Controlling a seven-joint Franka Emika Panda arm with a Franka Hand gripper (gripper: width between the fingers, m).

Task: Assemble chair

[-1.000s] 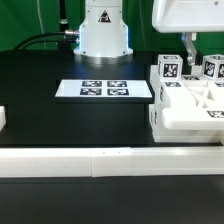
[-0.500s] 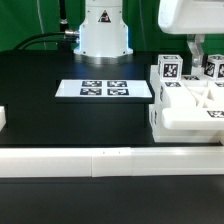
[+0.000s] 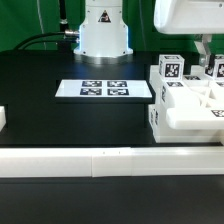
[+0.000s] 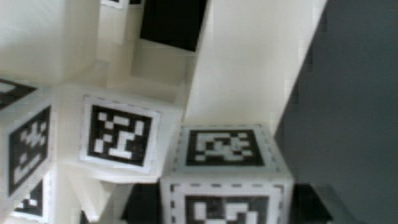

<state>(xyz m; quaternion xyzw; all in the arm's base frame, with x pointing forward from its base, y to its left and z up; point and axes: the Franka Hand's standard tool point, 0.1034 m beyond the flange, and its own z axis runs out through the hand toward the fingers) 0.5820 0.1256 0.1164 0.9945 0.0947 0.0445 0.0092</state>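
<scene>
The chair's white tagged pieces stand in a cluster at the exterior view's right: a blocky frame (image 3: 185, 108), a square post (image 3: 170, 70) and another post (image 3: 218, 70) behind the finger. My gripper (image 3: 207, 58) hangs right over that far post. In the wrist view a tagged square post (image 4: 226, 148) sits between the dark fingers, with the gripper (image 4: 222, 216) straddling it. The jaws are closed on the post, one on each side of it. A second tagged post (image 4: 118, 135) stands beside it.
The marker board (image 3: 105, 89) lies flat mid-table. A long low white rail (image 3: 100, 160) runs along the front. A small white piece (image 3: 3, 118) shows at the left edge. The robot base (image 3: 103, 30) stands at the back.
My gripper has stayed over the far post, and its jaws have closed. The chair pieces have shifted and turned slightly.
</scene>
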